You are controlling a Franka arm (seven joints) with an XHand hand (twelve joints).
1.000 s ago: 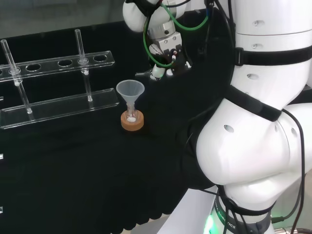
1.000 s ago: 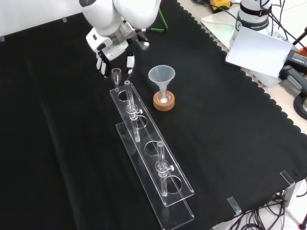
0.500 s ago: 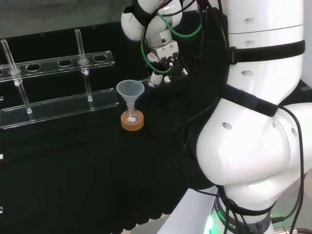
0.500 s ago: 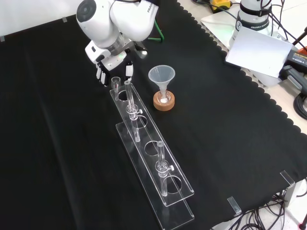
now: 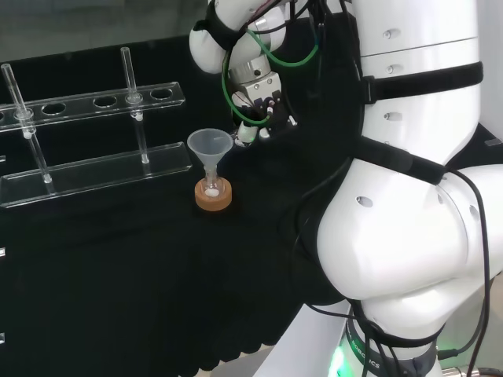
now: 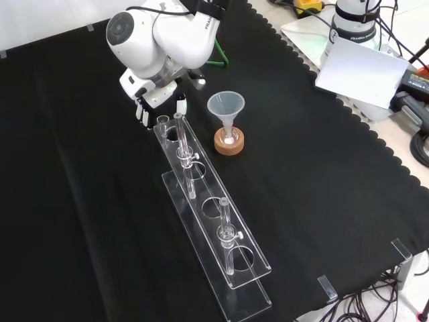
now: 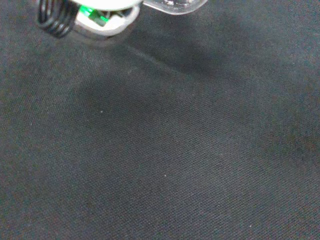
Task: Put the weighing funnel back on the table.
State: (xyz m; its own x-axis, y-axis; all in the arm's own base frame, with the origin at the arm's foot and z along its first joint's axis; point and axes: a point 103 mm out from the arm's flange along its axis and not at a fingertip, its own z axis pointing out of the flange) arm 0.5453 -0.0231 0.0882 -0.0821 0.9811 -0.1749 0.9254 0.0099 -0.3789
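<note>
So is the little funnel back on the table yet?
Not yet. Done: the hand is low, near the cloth. In hand: the weighing funnel sits between its fingers, by the tube rack's end. Left: lay it on the cloth and let go.

Head and front views: bright, even overhead light. Cloth (image 6: 80, 201) soaks it up, almost no shadows on it. Arm (image 5: 409, 236) links run bright with a soft sheen, not clipped. Rack (image 6: 208, 221) edges catch thin glare lines. White sheet (image 6: 362, 70) at front view's top right is close to blown out. Wrist view is dimmer: cloth reads grey, with a broad soft shadow across it. Hand (image 7: 115, 20) there is blurred, with a green glow; the weighing funnel (image 7: 175, 4) it holds shows small glints.
</note>
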